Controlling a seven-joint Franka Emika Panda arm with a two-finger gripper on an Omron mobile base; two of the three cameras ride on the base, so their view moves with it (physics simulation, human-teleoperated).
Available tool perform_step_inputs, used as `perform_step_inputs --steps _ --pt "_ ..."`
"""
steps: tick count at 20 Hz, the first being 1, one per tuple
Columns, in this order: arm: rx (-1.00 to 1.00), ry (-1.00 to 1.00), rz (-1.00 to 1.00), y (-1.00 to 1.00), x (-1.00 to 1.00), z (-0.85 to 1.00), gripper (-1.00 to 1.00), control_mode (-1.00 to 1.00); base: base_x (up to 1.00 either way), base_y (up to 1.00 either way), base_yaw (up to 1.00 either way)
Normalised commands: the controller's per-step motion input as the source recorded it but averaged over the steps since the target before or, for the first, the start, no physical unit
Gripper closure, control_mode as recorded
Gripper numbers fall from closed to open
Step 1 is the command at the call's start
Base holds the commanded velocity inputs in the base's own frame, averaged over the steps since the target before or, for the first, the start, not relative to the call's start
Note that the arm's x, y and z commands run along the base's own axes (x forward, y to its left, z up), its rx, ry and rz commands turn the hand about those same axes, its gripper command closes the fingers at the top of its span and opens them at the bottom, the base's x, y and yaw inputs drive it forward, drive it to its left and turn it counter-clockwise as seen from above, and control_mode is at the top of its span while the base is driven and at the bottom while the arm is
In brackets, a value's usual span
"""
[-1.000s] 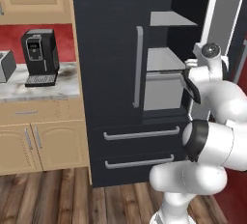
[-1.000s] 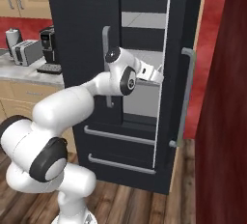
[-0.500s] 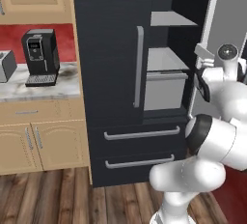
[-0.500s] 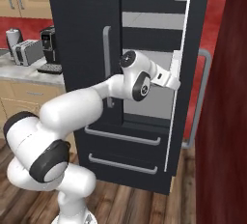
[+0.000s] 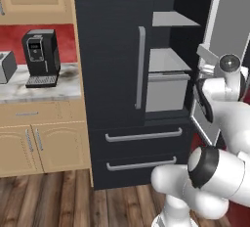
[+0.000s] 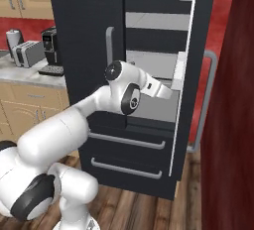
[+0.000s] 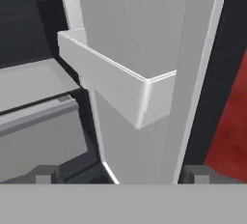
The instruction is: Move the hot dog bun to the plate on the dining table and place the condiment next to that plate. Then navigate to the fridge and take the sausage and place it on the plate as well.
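The black fridge (image 5: 112,50) stands ahead with its right door (image 6: 196,75) swung open. Pale grey shelves (image 5: 168,59) and a grey drawer (image 5: 166,91) show inside, with no food visible on them. My gripper (image 6: 166,92) reaches in at the open door's inner side, at drawer height. In the hand view my gripper (image 7: 120,175) is open, its fingertips (image 7: 46,175) set wide apart on either side of the door's edge, below a grey door bin (image 7: 125,85). Nothing is held. The sausage, bun, plate, condiment and dining table are out of view.
A wall counter (image 5: 44,86) with wooden cabinets lies left of the fridge, carrying a black coffee machine (image 5: 39,57) and a toaster (image 6: 27,53). A dark red panel (image 6: 233,100) stands close on the right of the open door. The floor is wood.
The fridge's right door has swung wider open, and my hand has moved right along with it. The jaws have spread wider.
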Motion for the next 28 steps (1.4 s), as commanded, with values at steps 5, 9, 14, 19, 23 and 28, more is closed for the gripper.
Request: perform_step_inputs --steps 5,9,14,19,23,28 --pt "0.0 0.08 0.05 0.99 -0.1 0.02 -1.0 -1.0 0.0 0.0 0.0" --pt "0.0 0.13 0.09 1.0 0.0 0.0 -1.0 -1.0 0.0 0.0 0.0" --pt "0.0 0.18 0.13 1.0 0.1 0.04 -1.0 -1.0 0.0 0.0 0.0" --pt "0.02 0.15 0.16 0.93 0.31 0.03 -1.0 -1.0 0.0 0.0 0.0" --pt "0.08 0.01 0.13 0.46 0.52 0.0 -1.0 -1.0 0.0 0.0 0.0" --pt "0.08 -0.05 0.01 0.06 0.58 0.0 -1.0 -1.0 0.0 0.0 0.0"
